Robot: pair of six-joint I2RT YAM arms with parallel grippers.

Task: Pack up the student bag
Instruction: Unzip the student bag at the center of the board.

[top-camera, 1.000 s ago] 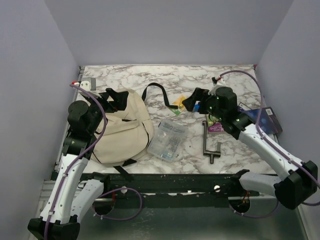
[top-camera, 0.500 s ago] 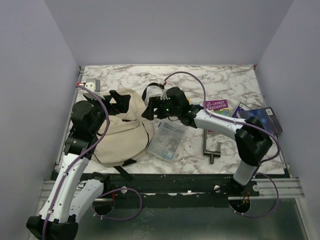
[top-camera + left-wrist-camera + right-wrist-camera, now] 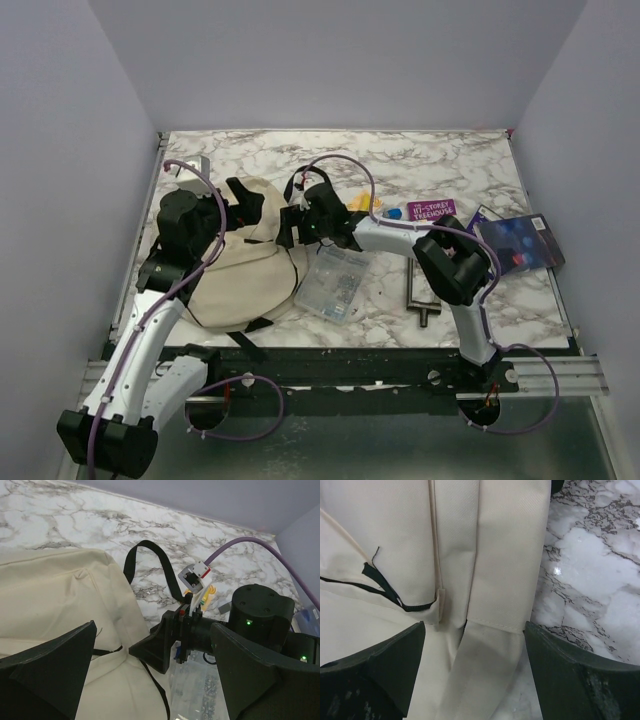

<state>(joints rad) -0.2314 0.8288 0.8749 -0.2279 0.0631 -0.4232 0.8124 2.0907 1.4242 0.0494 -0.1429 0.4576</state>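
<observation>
While both arms are reaching out over the tabletop (image 3: 470, 160), I am seeing the left tool (image 3: 152, 630) standing spread wide, pinching nothing, and hovering above the student bag (image 3: 240, 268). The bag is lying flat beneath that tool and to its left, its cream fabric filling the space under the left finger. The right tool (image 3: 475, 630) is facing it from the right, fingers likewise spread, straddling a flat cream band at the bag's edge. I cannot tell whether its pads are touching the cloth. A black strap (image 3: 137, 562) is looping on the marble beyond both tools. A clear plastic pouch (image 3: 335, 282) is lying just behind the right tool, below its arm and just beside the bag. Farther along that arm, a purple book (image 3: 432, 210) and a black L-shaped metal piece (image 3: 421, 290) are resting well apart from the bag.
</observation>
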